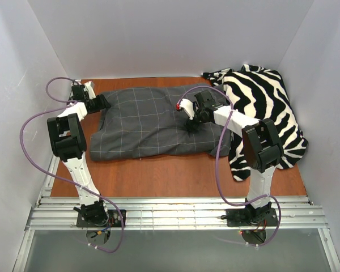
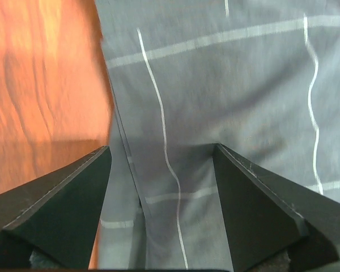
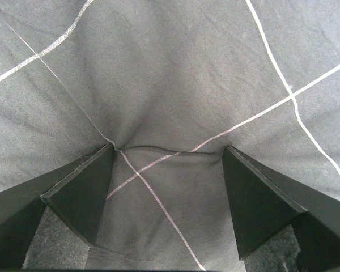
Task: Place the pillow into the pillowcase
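The dark grey pillowcase (image 1: 147, 122) with thin light grid lines lies bulky across the middle of the table. The pillow is hidden; no cream foam shows in any view. My left gripper (image 1: 102, 103) is at the case's far left end. In the left wrist view it (image 2: 161, 148) stands open over the case's left edge (image 2: 243, 85), with one finger above bare wood. My right gripper (image 1: 191, 123) points down onto the case's right part. It (image 3: 169, 148) is open, its fingertips pressed into the cloth (image 3: 175, 73), which puckers between them.
A black-and-white zebra-striped fabric (image 1: 266, 107) is heaped at the back right, touching the case's right end. The brown table (image 1: 158, 170) shows in front of the case. White walls close in the left, back and right sides.
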Tool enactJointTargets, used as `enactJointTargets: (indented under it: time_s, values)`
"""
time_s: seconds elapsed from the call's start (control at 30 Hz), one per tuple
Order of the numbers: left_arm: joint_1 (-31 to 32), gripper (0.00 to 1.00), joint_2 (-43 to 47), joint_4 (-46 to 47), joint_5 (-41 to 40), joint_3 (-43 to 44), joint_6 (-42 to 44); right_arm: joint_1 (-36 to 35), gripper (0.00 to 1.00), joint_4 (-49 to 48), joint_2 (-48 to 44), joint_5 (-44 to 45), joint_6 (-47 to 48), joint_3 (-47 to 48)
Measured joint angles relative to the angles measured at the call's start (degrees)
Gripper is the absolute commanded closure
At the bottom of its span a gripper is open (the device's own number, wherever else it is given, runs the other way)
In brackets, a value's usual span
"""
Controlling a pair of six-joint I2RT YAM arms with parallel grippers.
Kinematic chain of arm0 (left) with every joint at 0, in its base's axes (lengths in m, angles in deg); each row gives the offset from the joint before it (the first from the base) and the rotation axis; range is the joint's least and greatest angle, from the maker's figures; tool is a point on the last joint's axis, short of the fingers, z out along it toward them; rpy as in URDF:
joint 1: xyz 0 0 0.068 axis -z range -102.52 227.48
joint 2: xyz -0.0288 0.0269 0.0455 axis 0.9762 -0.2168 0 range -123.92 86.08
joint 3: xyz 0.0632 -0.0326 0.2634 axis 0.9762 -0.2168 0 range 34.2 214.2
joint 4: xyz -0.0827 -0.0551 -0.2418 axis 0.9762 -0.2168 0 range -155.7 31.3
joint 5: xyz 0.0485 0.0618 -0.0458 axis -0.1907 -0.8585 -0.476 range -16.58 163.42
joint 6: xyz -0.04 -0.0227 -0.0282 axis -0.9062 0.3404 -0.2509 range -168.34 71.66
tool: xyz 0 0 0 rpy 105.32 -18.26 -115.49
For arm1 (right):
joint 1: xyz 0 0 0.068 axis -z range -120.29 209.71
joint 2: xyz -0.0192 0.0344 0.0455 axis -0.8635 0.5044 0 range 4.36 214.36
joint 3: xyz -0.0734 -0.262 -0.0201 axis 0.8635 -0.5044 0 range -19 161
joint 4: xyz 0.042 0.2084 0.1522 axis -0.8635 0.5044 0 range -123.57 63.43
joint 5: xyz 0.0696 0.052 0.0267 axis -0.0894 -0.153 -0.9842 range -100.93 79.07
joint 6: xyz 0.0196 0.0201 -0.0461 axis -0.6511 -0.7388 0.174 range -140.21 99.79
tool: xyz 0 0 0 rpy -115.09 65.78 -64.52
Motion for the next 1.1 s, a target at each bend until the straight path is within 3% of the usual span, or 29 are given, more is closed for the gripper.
enactJointTargets:
  time_s: [0.07, 0.2, 0.3, 0.43, 0.73, 0.83, 1.1]
  values:
    - [-0.15, 0.38, -1.14, 1.49, 0.42, 1.07, -1.16, 0.00, 0.28, -0.09, -0.02, 0.04, 0.33, -0.07]
    - [-0.81, 0.65, -5.25, 4.20, 1.20, 4.61, -3.67, 0.00, 0.30, -0.33, -0.04, 0.11, 0.94, -0.31]
    - [-1.11, 0.67, -9.40, 5.66, 2.14, 7.39, -4.42, 0.02, 0.31, -0.48, -0.09, 0.31, 1.70, -0.50]
    - [-1.46, 1.00, -12.02, 6.08, 3.41, 11.10, -5.35, 0.09, 0.32, -0.66, -0.24, 0.52, 2.23, -0.72]
    - [-1.86, 1.00, -10.23, 7.32, 0.57, 12.61, -0.74, 0.22, 0.27, -0.68, -0.28, 0.76, 2.99, -0.76]
    - [-1.90, 1.00, -9.77, 7.74, -1.01, 16.81, 2.32, 0.28, 0.26, -0.66, -0.35, 0.72, 2.99, -0.76]
    - [-1.92, 1.00, -9.27, 8.44, -4.28, 24.50, 7.74, 0.76, 0.09, 0.96, -1.36, -0.33, 1.95, -0.11]
